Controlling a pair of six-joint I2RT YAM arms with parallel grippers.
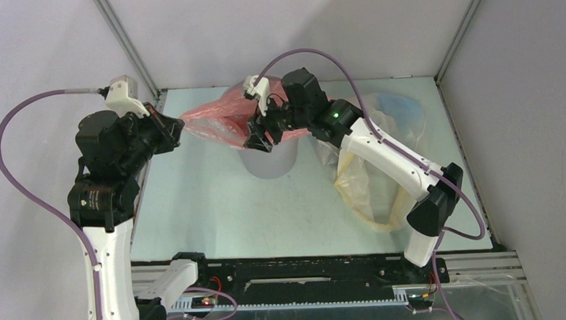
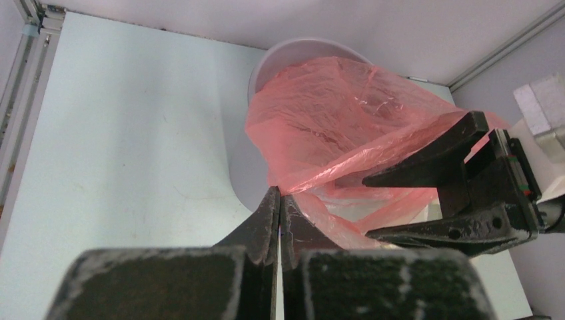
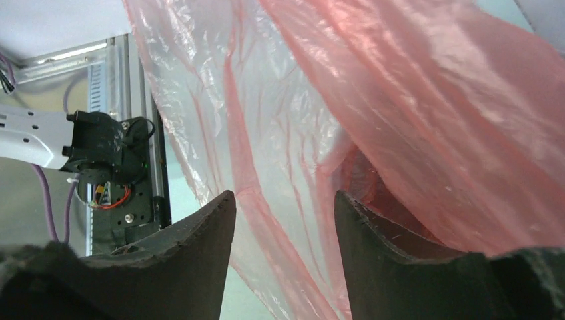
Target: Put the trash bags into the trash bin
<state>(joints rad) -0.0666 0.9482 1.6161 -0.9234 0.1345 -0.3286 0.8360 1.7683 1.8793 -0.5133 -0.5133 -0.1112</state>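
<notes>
Three bags to bin, and by the look of it none is fully inside yet. Your left gripper (image 2: 279, 213) is pinched closed on an edge of the red-pink trash bag (image 2: 346, 113), which drapes over the rim of the light-grey trash bin (image 1: 269, 164) toward the far middle of the table (image 1: 195, 200). Your right gripper (image 3: 285, 227) hangs at the bin with jaws apart, pink film between them but unclamped. The pale yellow bag (image 1: 368, 199) lies right of the bin and the light blue bag (image 1: 400, 108) at far right. Both of those look untouched.
</notes>
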